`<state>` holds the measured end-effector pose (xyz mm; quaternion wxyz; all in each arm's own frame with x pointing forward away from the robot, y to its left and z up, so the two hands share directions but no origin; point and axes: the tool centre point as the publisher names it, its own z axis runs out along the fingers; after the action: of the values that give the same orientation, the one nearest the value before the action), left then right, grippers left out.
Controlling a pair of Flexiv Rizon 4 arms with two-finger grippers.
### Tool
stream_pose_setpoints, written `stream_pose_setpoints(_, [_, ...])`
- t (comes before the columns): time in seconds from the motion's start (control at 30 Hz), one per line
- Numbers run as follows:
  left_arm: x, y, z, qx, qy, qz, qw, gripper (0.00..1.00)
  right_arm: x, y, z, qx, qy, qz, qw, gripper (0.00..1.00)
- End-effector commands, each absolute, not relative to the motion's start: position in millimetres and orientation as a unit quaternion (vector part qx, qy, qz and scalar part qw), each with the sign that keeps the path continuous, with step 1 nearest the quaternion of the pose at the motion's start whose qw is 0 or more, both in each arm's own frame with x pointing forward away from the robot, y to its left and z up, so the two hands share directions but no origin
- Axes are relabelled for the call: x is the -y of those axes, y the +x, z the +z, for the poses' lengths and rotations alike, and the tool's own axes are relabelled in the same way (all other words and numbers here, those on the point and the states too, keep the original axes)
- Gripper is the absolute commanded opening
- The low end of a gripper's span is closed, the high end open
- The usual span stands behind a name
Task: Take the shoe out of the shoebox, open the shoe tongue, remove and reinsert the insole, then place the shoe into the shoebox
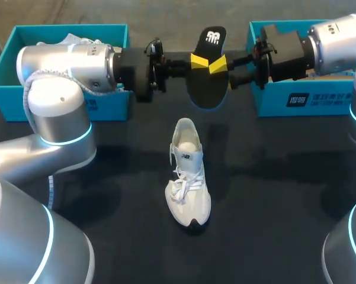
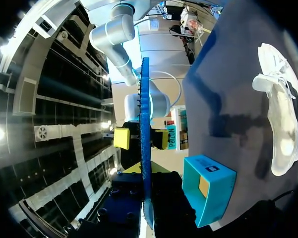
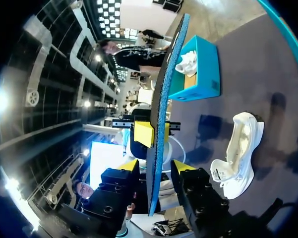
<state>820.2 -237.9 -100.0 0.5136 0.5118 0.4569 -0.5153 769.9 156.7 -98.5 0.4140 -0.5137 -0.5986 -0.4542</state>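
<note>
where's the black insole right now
Head view: the flat black insole is held above the table's far middle in the left tool, between the left teal shoebox and right teal shoebox, beyond the white sneaker.

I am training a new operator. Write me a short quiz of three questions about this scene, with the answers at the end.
1. True or false: the insole lies inside the shoe on the table.
2. How many blue shoeboxes stand on the table? A one; B two; C three.
3. What lies in the left shoebox?
Key: 1 false, the left gripper holds it up above the table; 2 B, the left shoebox and the right shoebox; 3 a second shoe, white.
</note>
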Motion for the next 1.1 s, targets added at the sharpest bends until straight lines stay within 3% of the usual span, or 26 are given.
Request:
stream_pose_setpoints(0.03, [240.2,820.5,-101.0,-0.455,0.510,-0.516,0.516,0.00,-159.2,771.7,-100.2,0.598,-0.514,-0.454,0.415,0.35])
stream_pose_setpoints(0.33, [242.3,819.3,-98.6,-0.452,0.507,-0.519,0.519,0.00,-159.8,771.6,-102.2,0.593,-0.511,-0.458,0.420,0.22])
stream_pose_setpoints(0.43, [242.8,819.1,-99.1,-0.452,0.507,-0.520,0.518,0.00,-160.2,771.5,-102.3,0.592,-0.511,-0.459,0.422,0.10])
stream_pose_setpoints(0.47, [243.0,819.1,-99.2,-0.452,0.507,-0.520,0.518,0.00,-160.3,771.5,-102.7,0.592,-0.510,-0.460,0.422,0.00])
stream_pose_setpoints(0.63, [244.0,816.7,-97.8,-0.447,0.512,-0.524,0.513,0.00,-160.5,771.5,-103.7,0.589,-0.508,-0.463,0.424,0.00])
stream_pose_setpoints(0.67, [243.0,816.3,-98.1,-0.447,0.514,-0.524,0.511,0.05,-160.7,771.5,-103.7,0.591,-0.506,-0.466,0.422,0.00])
stream_pose_setpoints(0.73, [240.3,816.1,-99.3,-0.451,0.516,-0.522,0.509,1.00,-160.6,771.5,-103.1,0.592,-0.505,-0.467,0.420,0.00])
stream_pose_setpoints(1.1, [202.0,817.1,-107.1,-0.445,0.551,-0.521,0.477,1.00,-150.7,775.1,-103.0,0.617,-0.492,-0.469,0.397,0.00])
